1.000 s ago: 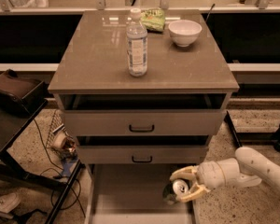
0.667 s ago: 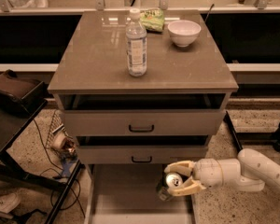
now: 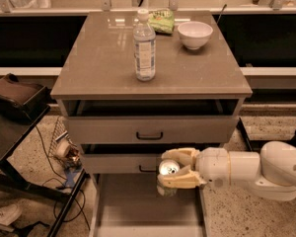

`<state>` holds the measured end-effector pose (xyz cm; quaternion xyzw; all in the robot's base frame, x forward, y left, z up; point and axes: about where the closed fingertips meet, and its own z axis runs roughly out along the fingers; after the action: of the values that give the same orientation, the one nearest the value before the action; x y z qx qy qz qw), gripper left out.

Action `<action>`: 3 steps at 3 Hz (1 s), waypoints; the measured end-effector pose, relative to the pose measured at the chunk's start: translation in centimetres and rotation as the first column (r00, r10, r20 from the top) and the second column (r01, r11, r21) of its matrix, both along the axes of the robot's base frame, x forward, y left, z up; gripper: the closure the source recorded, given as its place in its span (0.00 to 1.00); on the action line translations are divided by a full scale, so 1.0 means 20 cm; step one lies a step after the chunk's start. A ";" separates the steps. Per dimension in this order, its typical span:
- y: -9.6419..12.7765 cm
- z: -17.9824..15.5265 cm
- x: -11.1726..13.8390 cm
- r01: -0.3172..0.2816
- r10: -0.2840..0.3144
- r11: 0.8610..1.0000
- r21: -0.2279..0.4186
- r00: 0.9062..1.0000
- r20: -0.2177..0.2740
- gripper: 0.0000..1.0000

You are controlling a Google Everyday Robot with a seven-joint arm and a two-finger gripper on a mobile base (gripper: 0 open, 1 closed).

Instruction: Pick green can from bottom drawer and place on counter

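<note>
My gripper (image 3: 175, 168) comes in from the right on a white arm, with its pale fingers (image 3: 180, 180) closed around the green can (image 3: 167, 174). The can's silver top faces the camera and its green body shows just below the lower finger. The can is held above the open bottom drawer (image 3: 143, 206), in front of the middle drawer's face. The counter (image 3: 103, 58) is the glossy grey-brown top of the cabinet, well above the gripper.
On the counter stand a clear water bottle (image 3: 144, 46), a white bowl (image 3: 195, 33) and a green snack bag (image 3: 162, 20). The two upper drawers (image 3: 149, 130) stick out slightly. A black stand (image 3: 15, 112) and cables sit at the left.
The gripper has moved left and upward with the can, from low over the drawer's right side to in front of the middle drawer.
</note>
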<state>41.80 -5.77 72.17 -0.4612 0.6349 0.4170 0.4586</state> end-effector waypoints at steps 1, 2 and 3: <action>0.04 0.30 0.17 0.074 -0.072 0.996 -0.056 0.997 0.037 1.00; 0.03 0.47 0.29 0.048 -0.045 0.993 -0.111 0.999 0.028 1.00; 0.06 0.49 0.31 0.046 -0.044 0.994 -0.099 0.999 0.017 1.00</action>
<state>47.97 -4.59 81.94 -0.4721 0.6615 0.3710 0.4493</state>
